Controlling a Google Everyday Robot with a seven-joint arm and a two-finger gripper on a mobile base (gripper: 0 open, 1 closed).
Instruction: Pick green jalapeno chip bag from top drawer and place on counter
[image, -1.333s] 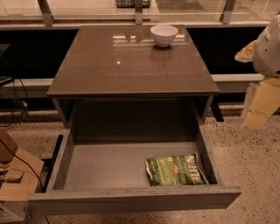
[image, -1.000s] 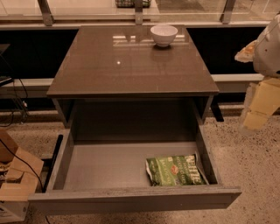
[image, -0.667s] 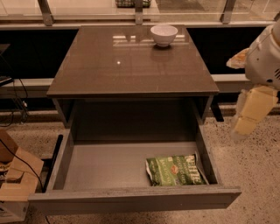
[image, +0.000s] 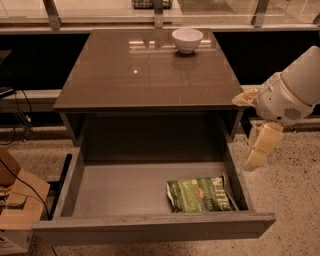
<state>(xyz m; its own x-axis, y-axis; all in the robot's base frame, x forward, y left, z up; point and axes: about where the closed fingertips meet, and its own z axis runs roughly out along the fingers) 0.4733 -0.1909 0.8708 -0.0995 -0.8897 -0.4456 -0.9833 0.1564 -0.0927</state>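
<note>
The green jalapeno chip bag (image: 200, 194) lies flat in the front right corner of the open top drawer (image: 120, 190). The rest of the drawer bottom is bare. The counter (image: 140, 70) sits above and behind the drawer, glossy and grey-brown. My gripper (image: 259, 150) hangs down from the white arm at the right, outside the drawer's right wall, above the floor and much higher than the bag. It holds nothing that I can see.
A white bowl (image: 187, 40) stands at the counter's back edge, right of centre. A cardboard box (image: 15, 210) and cables lie on the speckled floor at the left. A metal railing (image: 158, 12) runs behind the counter.
My arm and gripper have moved left, closer to the drawer's right side. The bag, drawer and bowl have not moved.
</note>
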